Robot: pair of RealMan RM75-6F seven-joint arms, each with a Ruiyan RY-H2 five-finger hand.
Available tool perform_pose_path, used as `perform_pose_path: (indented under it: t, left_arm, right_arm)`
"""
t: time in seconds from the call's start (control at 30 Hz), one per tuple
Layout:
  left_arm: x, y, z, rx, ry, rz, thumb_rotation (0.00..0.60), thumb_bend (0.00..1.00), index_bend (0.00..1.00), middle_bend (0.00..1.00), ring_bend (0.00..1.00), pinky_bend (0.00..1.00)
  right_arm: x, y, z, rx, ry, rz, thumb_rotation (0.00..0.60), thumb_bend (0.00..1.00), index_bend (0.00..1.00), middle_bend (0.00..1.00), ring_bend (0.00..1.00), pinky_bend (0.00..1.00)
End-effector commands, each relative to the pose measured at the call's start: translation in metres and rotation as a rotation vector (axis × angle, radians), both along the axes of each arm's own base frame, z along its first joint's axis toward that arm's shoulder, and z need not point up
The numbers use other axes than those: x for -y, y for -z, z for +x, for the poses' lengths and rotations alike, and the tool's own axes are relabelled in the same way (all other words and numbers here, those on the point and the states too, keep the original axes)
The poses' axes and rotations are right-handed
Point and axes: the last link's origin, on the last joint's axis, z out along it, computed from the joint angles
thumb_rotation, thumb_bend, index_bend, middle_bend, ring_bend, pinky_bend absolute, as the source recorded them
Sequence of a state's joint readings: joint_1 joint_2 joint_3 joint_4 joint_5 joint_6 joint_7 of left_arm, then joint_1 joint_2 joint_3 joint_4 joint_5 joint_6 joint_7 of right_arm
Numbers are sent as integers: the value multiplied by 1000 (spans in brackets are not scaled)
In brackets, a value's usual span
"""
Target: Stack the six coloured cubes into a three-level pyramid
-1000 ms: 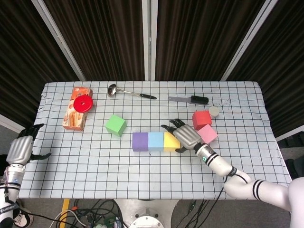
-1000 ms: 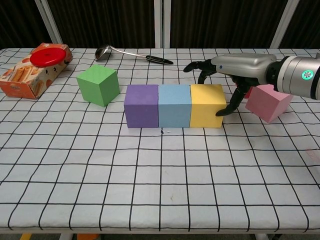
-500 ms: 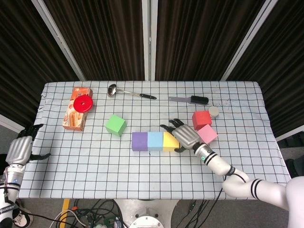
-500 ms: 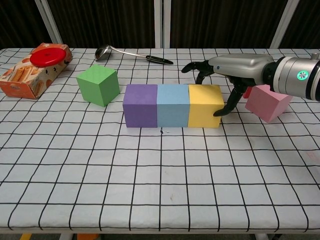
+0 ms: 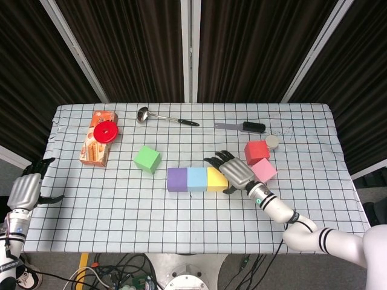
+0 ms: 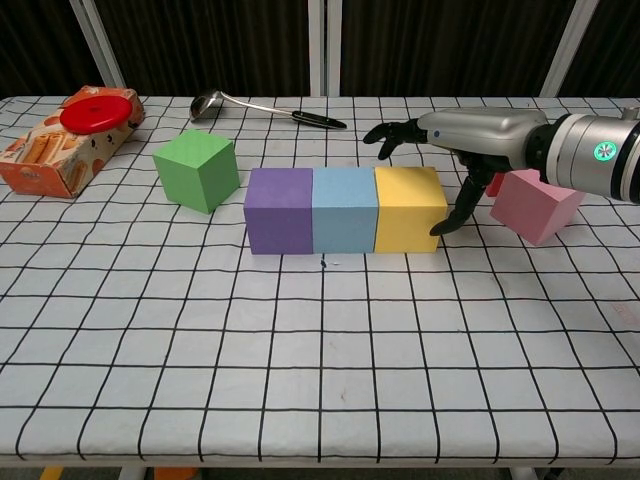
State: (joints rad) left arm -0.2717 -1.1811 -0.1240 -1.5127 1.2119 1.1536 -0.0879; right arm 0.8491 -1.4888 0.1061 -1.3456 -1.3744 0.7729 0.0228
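Observation:
A purple cube (image 5: 178, 179) (image 6: 278, 210), a light blue cube (image 5: 197, 179) (image 6: 344, 208) and a yellow cube (image 5: 216, 179) (image 6: 408, 208) stand touching in a row mid-table. My right hand (image 5: 234, 172) (image 6: 470, 140) hovers over the yellow cube's right end, fingers spread, thumb against its right side, holding nothing. A green cube (image 5: 147, 159) (image 6: 197, 170) sits apart to the left. A pink cube (image 5: 263, 170) (image 6: 535, 204) and a red cube (image 5: 256, 150) lie right of that hand. My left hand (image 5: 26, 189) hangs off the table's left edge, fingers apart.
A snack box with a red disc on top (image 5: 100, 136) (image 6: 70, 137) lies at the back left. A ladle (image 5: 163, 117) (image 6: 262, 106), a black-handled spatula (image 5: 240, 127) and a small grey disc (image 5: 273, 142) lie along the back.
The three-cube row has slid slightly left under my right hand's push. In the chest view, that hand's fingers have opened a little. My left hand has not moved.

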Motion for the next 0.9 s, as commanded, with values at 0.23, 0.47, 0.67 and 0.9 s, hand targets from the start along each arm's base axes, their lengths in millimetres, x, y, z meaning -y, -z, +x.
perform_pose_path:
  t: [0.23, 0.47, 0.67, 0.9]
  left_arm:
    - [0, 0, 0, 1, 0, -1, 600, 17, 91, 101, 13, 100]
    - [-1, -3, 5, -14, 17, 1, 600, 17, 91, 101, 13, 100]
    - [-7, -7, 17, -2, 75, 50, 600, 18, 92, 101, 13, 101]
    - [-21, 6, 34, 14, 228, 56, 600, 18, 110, 126, 13, 130]
  right_arm:
    - [-1, -2, 0, 6, 8, 5, 600, 0, 0, 51, 0, 0]
    - [-1, -21, 4, 77, 41, 0, 600, 0, 0, 47, 0, 0]
    - [-1, -61, 6, 149, 42, -78, 600, 0, 0, 47, 0, 0]
    - [-3, -113, 0, 262, 54, -210, 600, 0, 0, 48, 0, 0]
